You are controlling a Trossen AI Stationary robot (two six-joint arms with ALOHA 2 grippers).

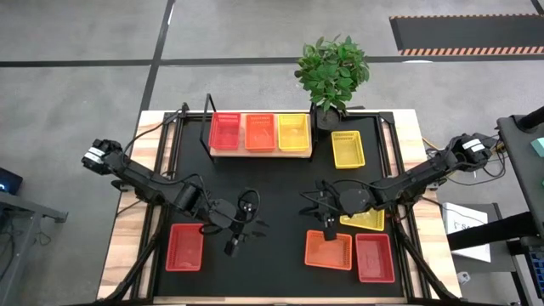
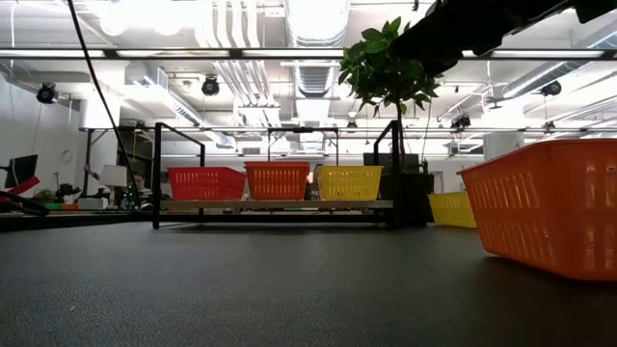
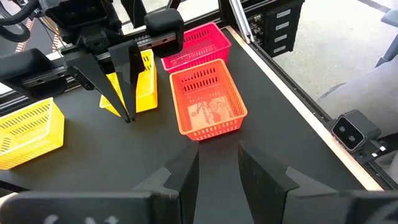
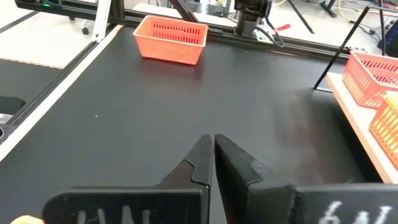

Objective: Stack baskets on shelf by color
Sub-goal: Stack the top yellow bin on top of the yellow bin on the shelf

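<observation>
The shelf point(image 1: 260, 151) at the table's far side carries a red point(image 1: 224, 132), an orange point(image 1: 260, 132) and a yellow basket point(image 1: 293, 132) side by side. A yellow basket point(image 1: 348, 149) rests on the table to its right. Another yellow one point(image 1: 365, 221) lies partly under my right arm. An orange basket point(image 1: 328, 250) and a red one point(image 1: 374, 257) sit at the near right, and a red basket point(image 1: 185, 246) at the near left. My left gripper point(image 3: 217, 171) hangs open above the table's middle, empty. My right gripper point(image 4: 213, 149) is shut, empty, just beyond the orange basket point(image 3: 208, 102).
A potted plant point(image 1: 331, 72) stands at the far edge right of the shelf. The shelf's black frame upright point(image 1: 206, 123) rises at its left end. Bare black tabletop point(image 1: 272, 195) lies between the shelf and both grippers.
</observation>
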